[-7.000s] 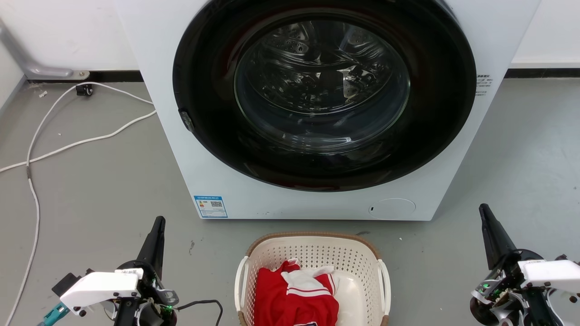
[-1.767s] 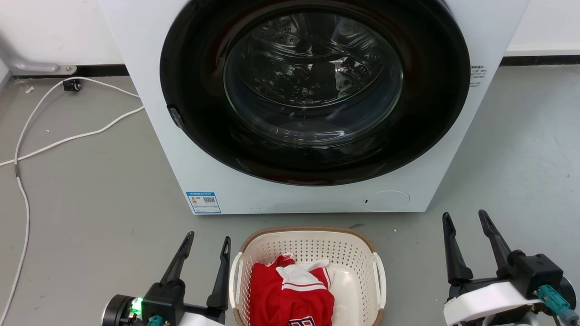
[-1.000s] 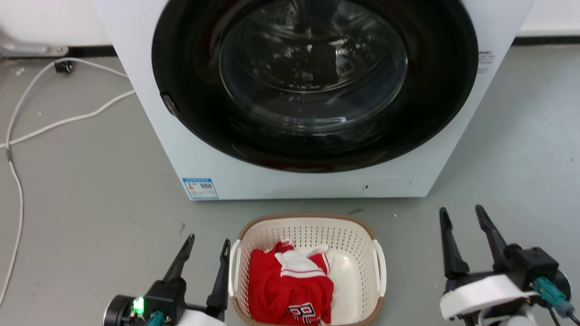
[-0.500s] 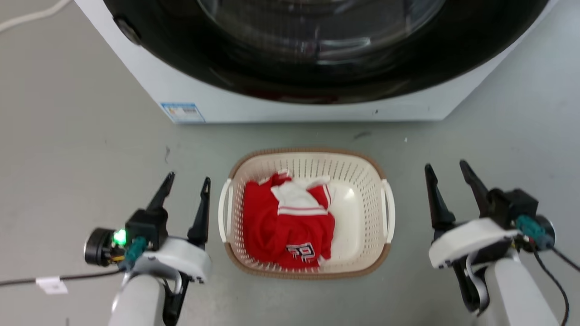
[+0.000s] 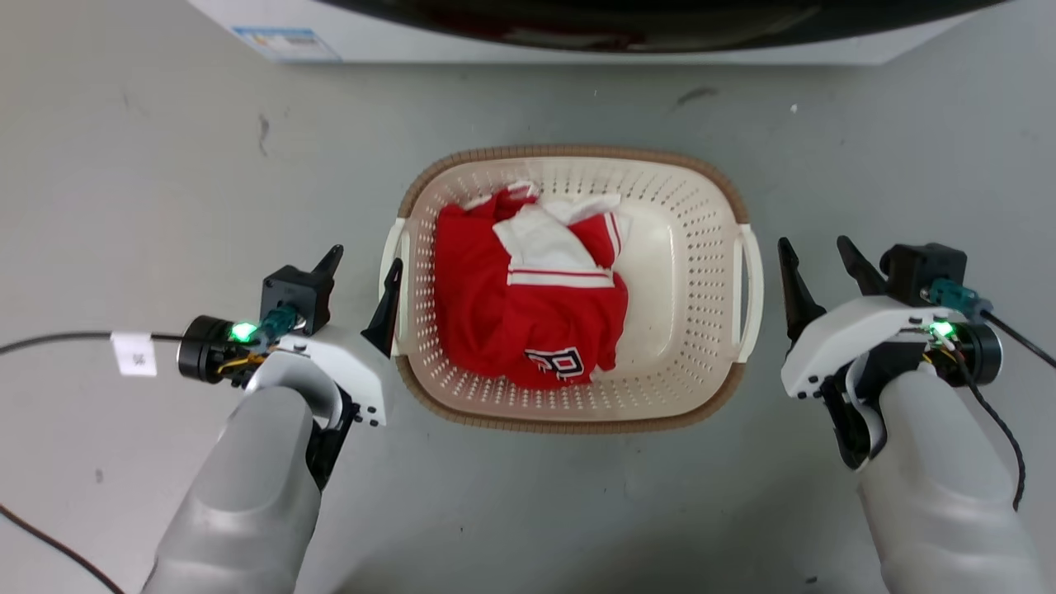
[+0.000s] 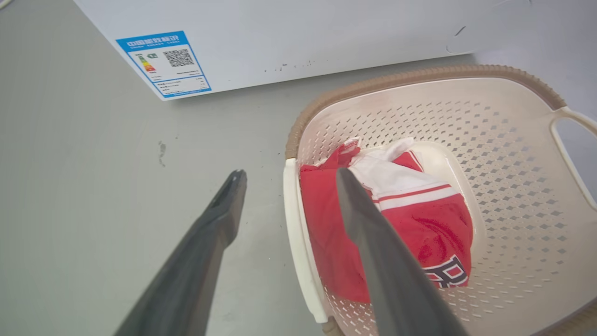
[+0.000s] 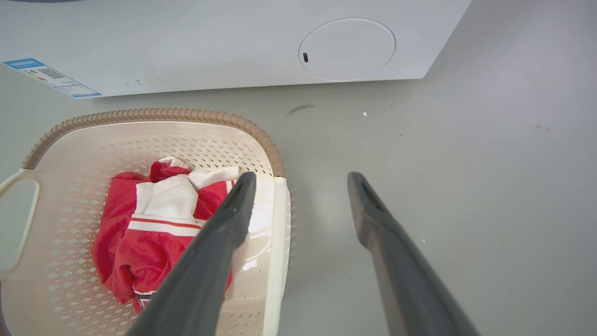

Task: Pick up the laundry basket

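The grey floor [image 5: 124,165] lies all around the laundry basket [image 5: 569,153]. The white washing machine [image 5: 371,41] stands just behind the basket. The basket sits on the floor between the two arms. A red and white shirt [image 5: 528,313] lies inside the basket. The left gripper [image 5: 365,257] is at the basket's left handle, its fingers wide apart. The right gripper [image 5: 813,243] is just beside the basket's right handle, fingers apart too, holding nothing.

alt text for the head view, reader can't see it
A cream laundry basket with a brown rim sits on a grey floor, holding a crumpled red and white garment. The open left gripper and open right gripper flank its side handles, the left one nearer, fingers pointing towards the washing machine at the top edge.
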### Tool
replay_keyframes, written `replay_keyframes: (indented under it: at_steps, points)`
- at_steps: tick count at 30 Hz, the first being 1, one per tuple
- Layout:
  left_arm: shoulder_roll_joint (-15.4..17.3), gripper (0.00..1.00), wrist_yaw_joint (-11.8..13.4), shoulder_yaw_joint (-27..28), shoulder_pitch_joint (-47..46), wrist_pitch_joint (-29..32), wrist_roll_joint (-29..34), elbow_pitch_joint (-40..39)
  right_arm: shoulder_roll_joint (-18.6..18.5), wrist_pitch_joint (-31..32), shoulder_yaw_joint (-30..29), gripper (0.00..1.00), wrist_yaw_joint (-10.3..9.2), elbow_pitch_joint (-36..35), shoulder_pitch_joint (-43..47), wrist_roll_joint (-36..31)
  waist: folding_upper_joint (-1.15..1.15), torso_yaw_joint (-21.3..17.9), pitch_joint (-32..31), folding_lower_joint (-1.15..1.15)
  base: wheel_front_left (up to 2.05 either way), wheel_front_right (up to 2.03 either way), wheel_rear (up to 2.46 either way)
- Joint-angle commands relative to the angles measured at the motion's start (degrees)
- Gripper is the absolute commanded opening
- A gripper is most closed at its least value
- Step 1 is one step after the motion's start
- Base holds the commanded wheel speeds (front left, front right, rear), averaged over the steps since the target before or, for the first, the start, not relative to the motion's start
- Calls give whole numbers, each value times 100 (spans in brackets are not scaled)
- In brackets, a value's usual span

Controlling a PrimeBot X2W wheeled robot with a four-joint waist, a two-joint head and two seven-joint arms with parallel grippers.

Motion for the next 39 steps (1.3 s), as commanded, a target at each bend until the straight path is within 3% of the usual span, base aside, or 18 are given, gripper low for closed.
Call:
replay_keyframes:
  at_steps: [1,9,19,26,39]
  points:
    - [50,100,-2,-104,-143,-15,-72,160,5,-8,-4,100,-4,155,-171,37,0,71,287,-1,0,0,0]
    - [189,100,-4,-1077,-979,112,-822,1236,3,-160,295,100,-4,1451,-980,279,0,88,686,-1,0,0,0]
    - [362,100,-3,-2199,-1470,591,-1916,1499,2,243,1031,100,-4,2645,-1770,1022,0,93,989,-1,0,0,0]
    - [464,100,-4,-2908,-1805,828,-2426,1505,3,714,1270,100,-4,2913,-2150,1034,0,138,1127,-1,0,0,0]
    - [642,100,-3,-3877,-2249,1230,-3220,1561,3,1158,1118,100,-4,2957,-2281,868,0,140,1277,-1,0,0,0]
